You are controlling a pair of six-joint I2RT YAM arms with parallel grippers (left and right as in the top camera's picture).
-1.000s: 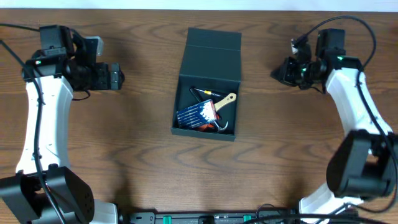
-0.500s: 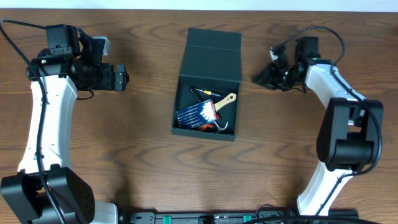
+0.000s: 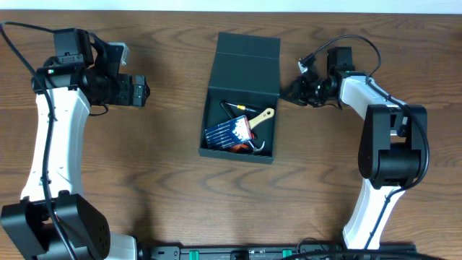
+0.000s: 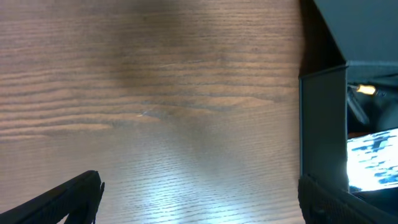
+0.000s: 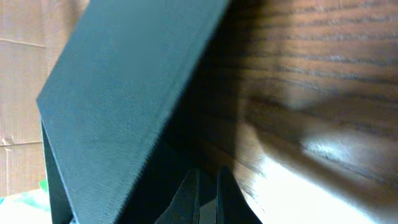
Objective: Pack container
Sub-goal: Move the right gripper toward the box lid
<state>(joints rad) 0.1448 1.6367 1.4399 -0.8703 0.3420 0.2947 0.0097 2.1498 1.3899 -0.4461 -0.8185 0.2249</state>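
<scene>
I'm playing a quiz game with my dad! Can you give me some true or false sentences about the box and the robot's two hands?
1. The lid of the box is open. True.
2. The box is empty. False: a blue case and a wooden-handled tool lie inside.
3. The left hand is holding the blue case. False: it is open and empty, off to the left of the box.
4. The right hand is shut, close beside the lid's right edge. True.
</scene>
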